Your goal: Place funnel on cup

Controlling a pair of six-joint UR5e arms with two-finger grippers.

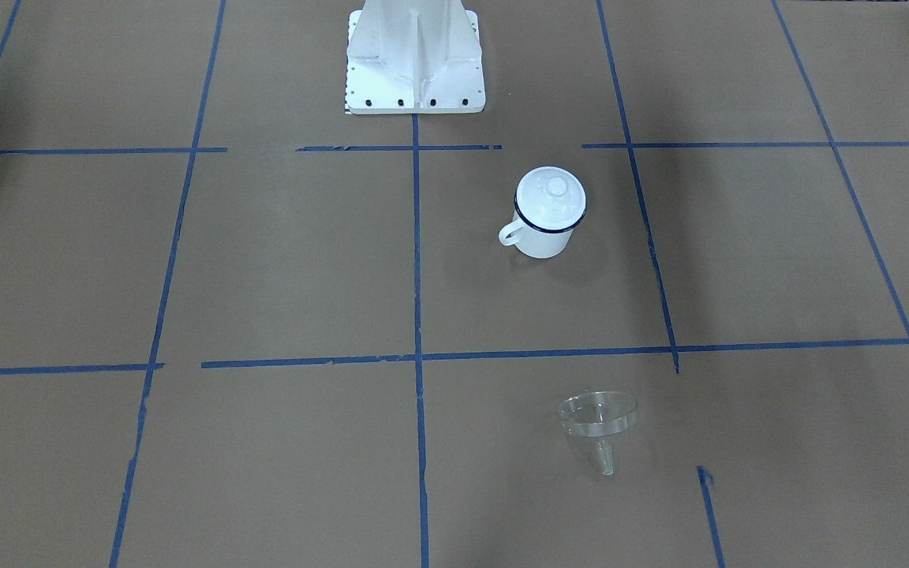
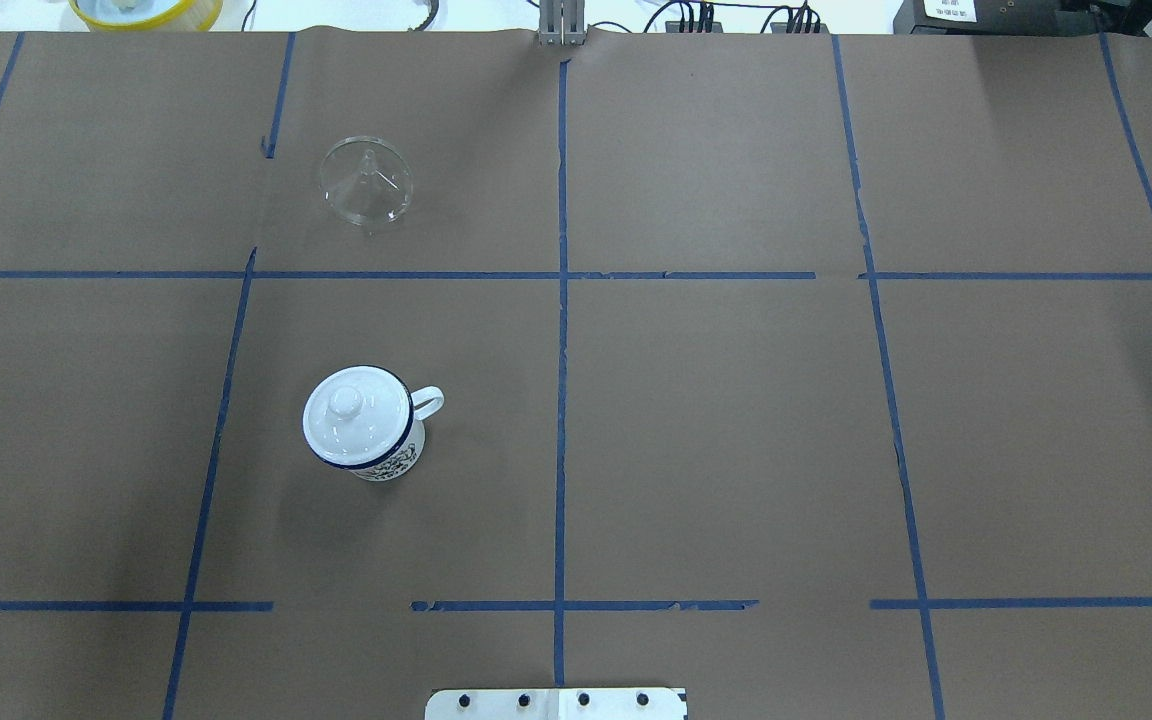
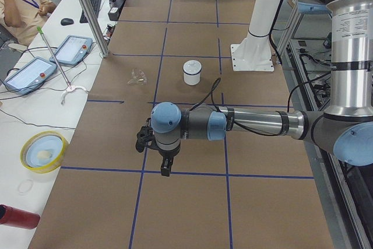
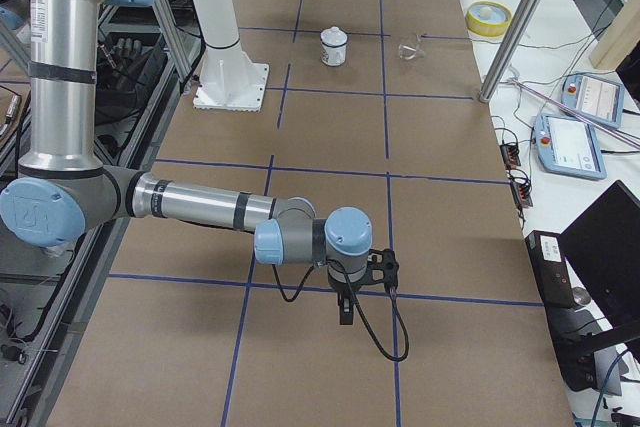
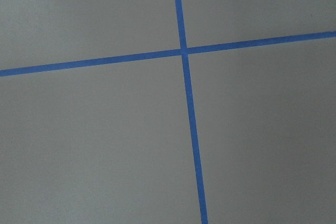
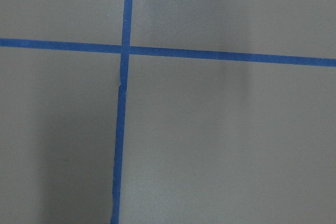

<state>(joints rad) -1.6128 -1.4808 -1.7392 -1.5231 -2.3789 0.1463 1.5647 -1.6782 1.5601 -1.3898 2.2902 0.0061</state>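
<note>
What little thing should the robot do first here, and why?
Probably swing the left gripper over to the cup and lift off the white lid first. That lid covers the cup's mouth, so the funnel, lying apart from the cup and farther from the robot's base, has nowhere to sit yet. Both things are on the left arm's side.

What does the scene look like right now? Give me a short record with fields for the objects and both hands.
funnel: lying on the table, apart from the cup, farther from the robot
cup: upright, handle toward the centre line
lid: on the cup, covering its mouth
left hand: over bare table, far from both; open or shut unclear
right hand: over bare table at the other end; open or shut unclear
task: funnel not on cup; lid in the way
</note>
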